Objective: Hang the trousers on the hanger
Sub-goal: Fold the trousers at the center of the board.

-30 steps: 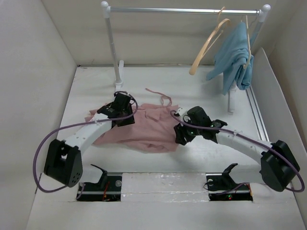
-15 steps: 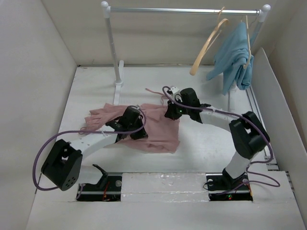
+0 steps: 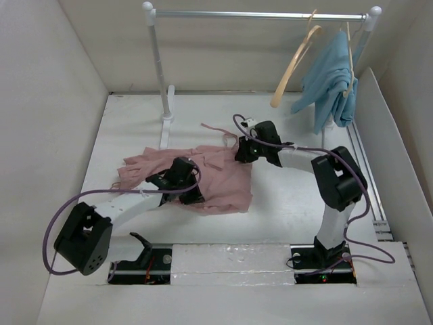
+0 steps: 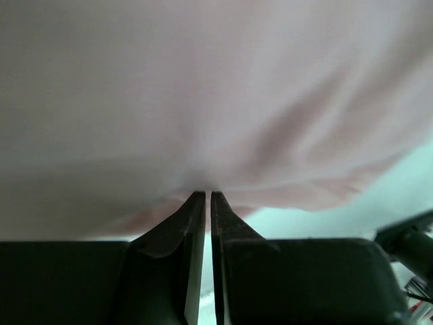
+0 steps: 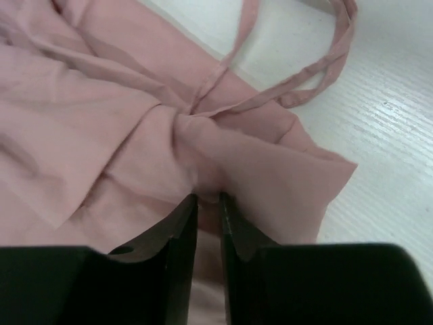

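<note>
The trousers (image 3: 223, 179) lie crumpled on the surface (image 3: 291, 210), centre-left. The left pincer (image 4: 206, 196) is closed, pinching their near side. The right pincer (image 5: 208, 198) nips the waist by the drawstring (image 5: 230, 57). The hanger (image 3: 292, 68) hangs on the far rail (image 3: 257, 14), at the right.
</note>
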